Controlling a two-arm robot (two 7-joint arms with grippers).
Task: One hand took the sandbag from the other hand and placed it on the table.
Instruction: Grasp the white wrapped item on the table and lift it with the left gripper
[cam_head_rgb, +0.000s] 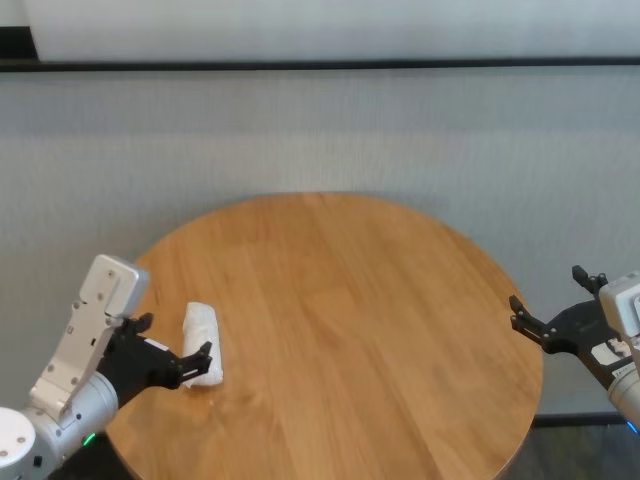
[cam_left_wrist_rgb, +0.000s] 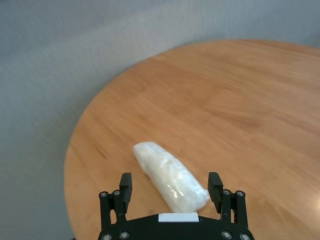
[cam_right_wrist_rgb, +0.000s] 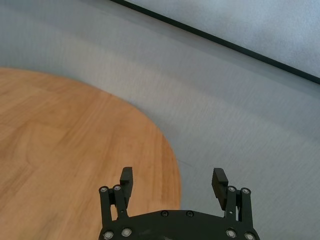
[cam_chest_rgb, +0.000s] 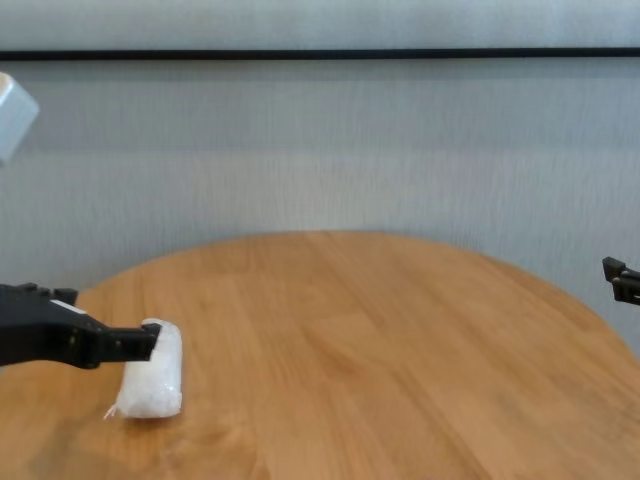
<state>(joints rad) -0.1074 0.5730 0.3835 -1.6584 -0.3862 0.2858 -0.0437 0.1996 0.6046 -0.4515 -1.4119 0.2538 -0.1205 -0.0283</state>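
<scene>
The sandbag (cam_head_rgb: 202, 345) is a small white crinkly pouch lying flat on the round wooden table (cam_head_rgb: 350, 300), near its left edge. My left gripper (cam_head_rgb: 176, 337), the flat black one with a white sticker, is open, and its fingers hover above the near end of the sandbag (cam_left_wrist_rgb: 170, 176) without pinching it. The chest view shows the sandbag (cam_chest_rgb: 152, 383) resting on the table with the left fingertip (cam_chest_rgb: 130, 342) in front of its top. My right gripper (cam_head_rgb: 550, 298), the skeletal black one, is open and empty, and it hovers at the table's right edge (cam_right_wrist_rgb: 60, 140).
A grey wall (cam_head_rgb: 320, 130) with a dark band stands behind the table. The table's rim (cam_chest_rgb: 560, 300) curves round on both sides, with a drop beyond it. Bare wood (cam_left_wrist_rgb: 240, 100) stretches between the two grippers.
</scene>
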